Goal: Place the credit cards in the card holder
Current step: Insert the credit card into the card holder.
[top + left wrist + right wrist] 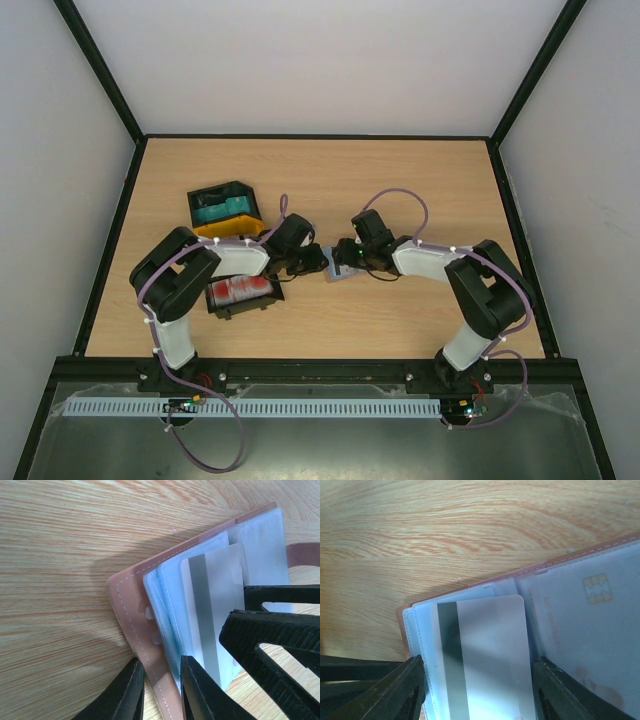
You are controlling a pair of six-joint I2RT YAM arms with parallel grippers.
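The card holder (338, 276) lies open on the table between my two grippers. Its brown cover (127, 595) and pale blue sleeves (420, 620) show in both wrist views. My left gripper (161, 672) pinches the near edge of the brown cover; in the top view it (318, 260) sits just left of the holder. My right gripper (479, 680) is part open across a pale whitish credit card (490, 650) with a grey stripe, gripping its long edges and holding it over the sleeves. This card also shows in the left wrist view (220, 595). A card with a gold chip (590, 610) sits inside a right-hand sleeve.
A black tray (225, 205) with teal cards rests on a yellow tray at the back left. Another black tray (240, 293) with red-and-white cards lies under the left arm. Black frame rails border the table.
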